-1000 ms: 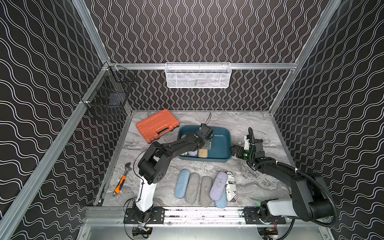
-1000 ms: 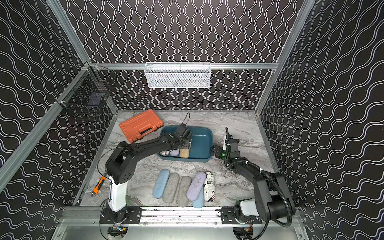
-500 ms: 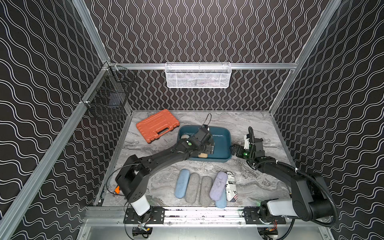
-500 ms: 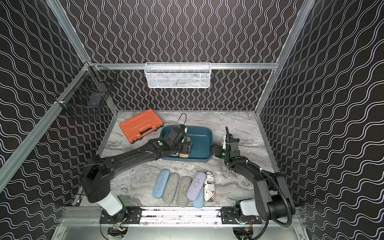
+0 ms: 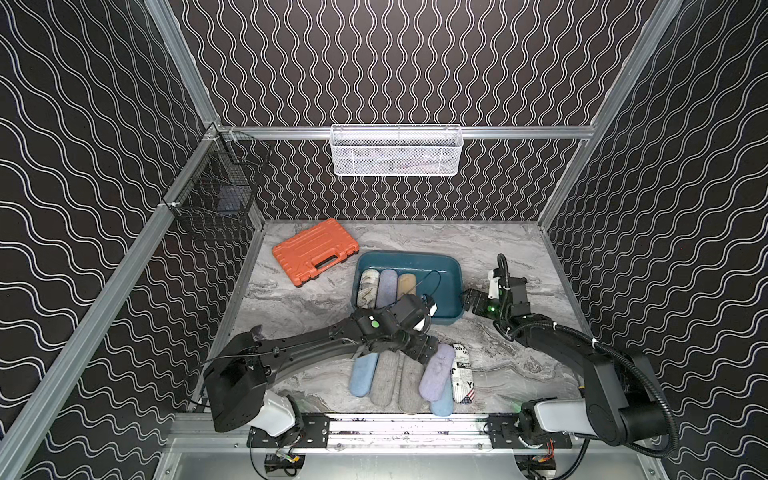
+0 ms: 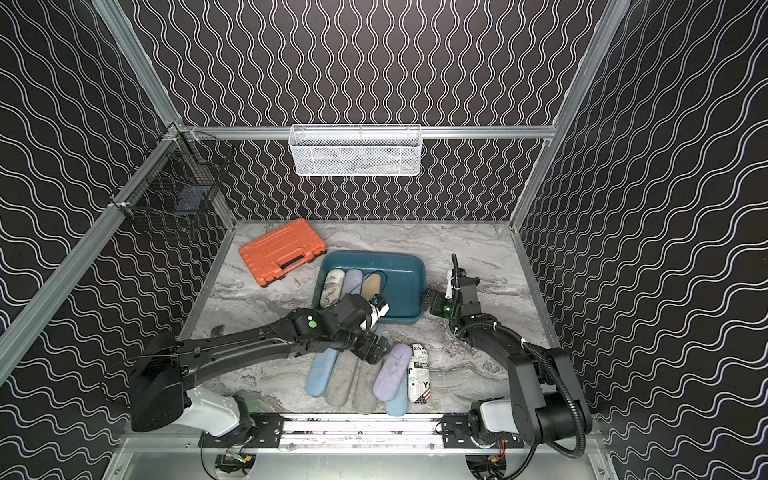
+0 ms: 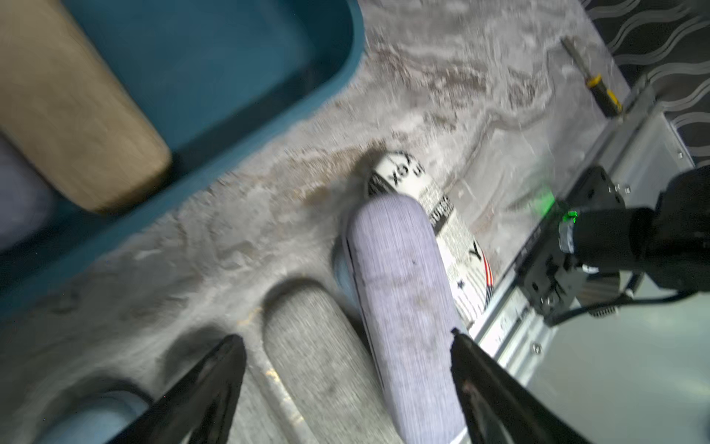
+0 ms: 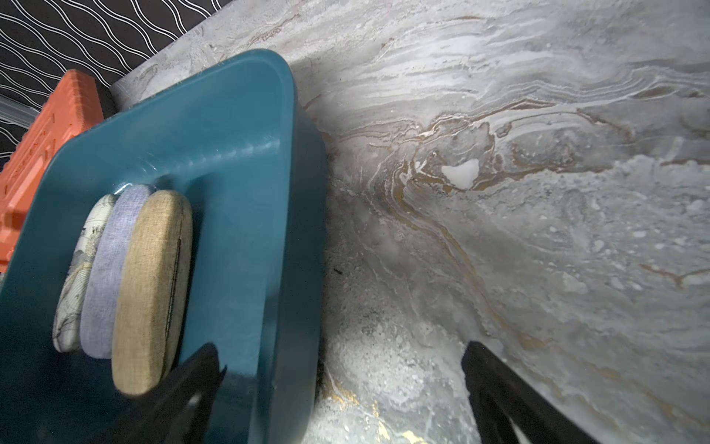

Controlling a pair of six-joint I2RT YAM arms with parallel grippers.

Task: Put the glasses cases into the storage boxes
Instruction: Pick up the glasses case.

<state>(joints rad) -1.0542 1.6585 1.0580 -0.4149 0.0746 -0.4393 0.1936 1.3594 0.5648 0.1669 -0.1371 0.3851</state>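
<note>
The tray [image 5: 409, 254] holds three cases side by side at its left end: a map case [image 5: 368, 286], a lavender case [image 5: 386, 286] and a tan case [image 5: 406, 284]. The rest lie in a row on the tray's near side: a blue case [image 5: 362, 376], two grey cases [image 5: 384, 382], a slanted lavender case [image 5: 436, 370] partly over a second blue one, and a newspaper case [image 5: 463, 374]. The left gripper [image 7: 345, 340] hovers over this row, jaws spread and empty. The right gripper [image 8: 340, 351], jaws spread wide, straddles the tray's right wall. Whether it touches the wall is unclear.
</note>
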